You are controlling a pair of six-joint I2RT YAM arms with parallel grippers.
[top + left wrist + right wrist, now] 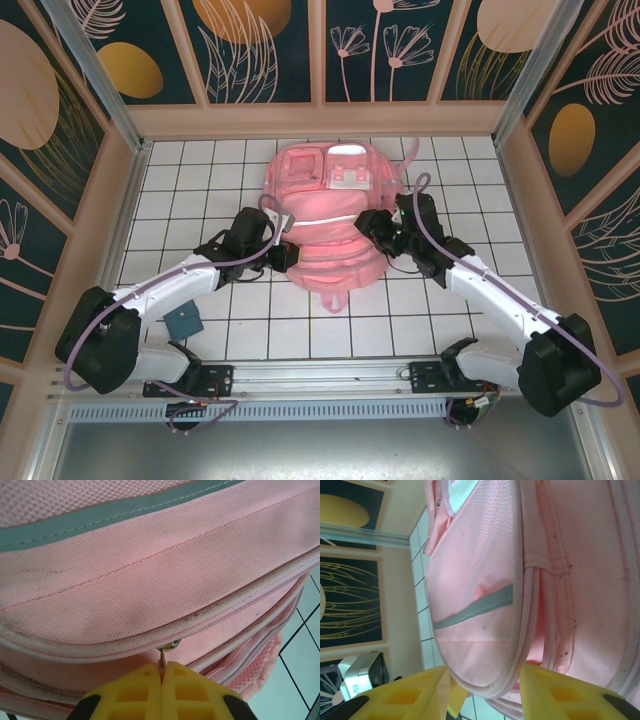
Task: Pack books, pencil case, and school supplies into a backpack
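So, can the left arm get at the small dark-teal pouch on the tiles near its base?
Probably, once freed: the left gripper is shut on the metal zipper pull of the pink fabric backpack. The teal pouch lies uncovered on the tiles beside that arm, which would need to fold back.

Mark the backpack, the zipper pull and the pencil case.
backpack (pixel 325 250), top external view, on its front panel
zipper pull (pixel 162 656), left wrist view, on its thin metal tab
pencil case (pixel 183 322), top external view, on its middle
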